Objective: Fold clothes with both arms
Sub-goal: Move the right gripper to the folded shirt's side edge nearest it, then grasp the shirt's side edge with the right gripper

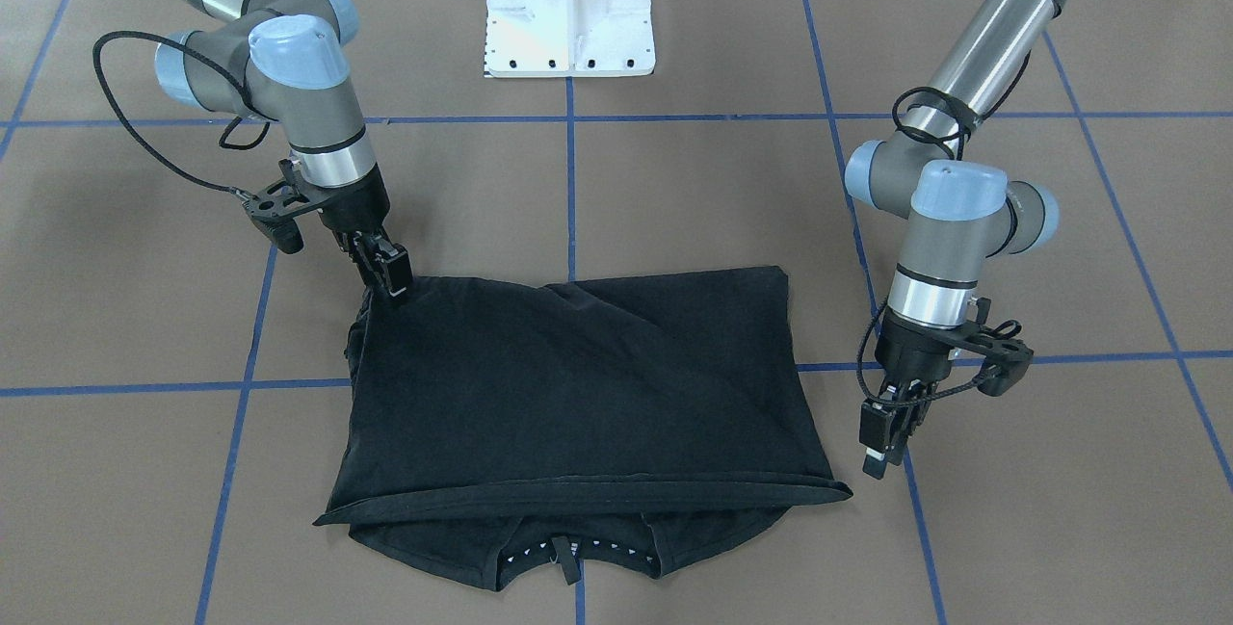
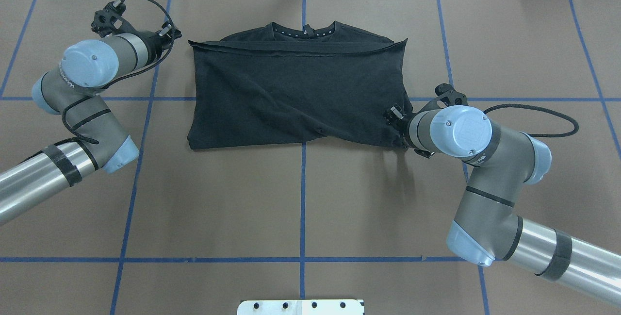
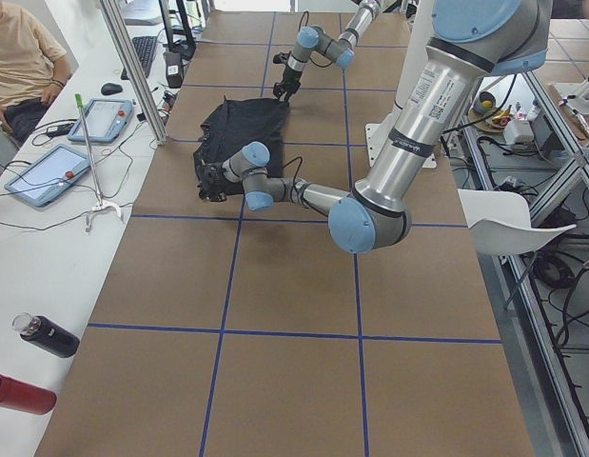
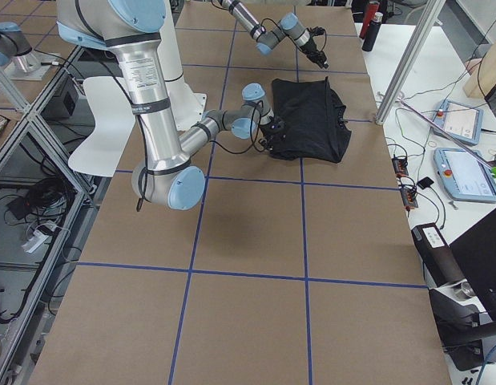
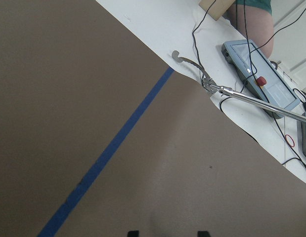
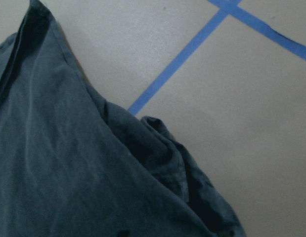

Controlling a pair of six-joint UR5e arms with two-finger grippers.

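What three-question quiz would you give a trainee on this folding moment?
1. True or false: the black short-sleeved T-shirt lies spread out in a single layer.
2. Short answer: what is directly below the black two-finger left hand?
3. Which hand is at a corner of the T-shirt? A: the left hand. B: the right hand. C: neither.
Key: 1 false; it is folded over, with the collar edge showing beyond the fold. 2 the bare brown table with blue tape lines, beside the T-shirt. 3 B.
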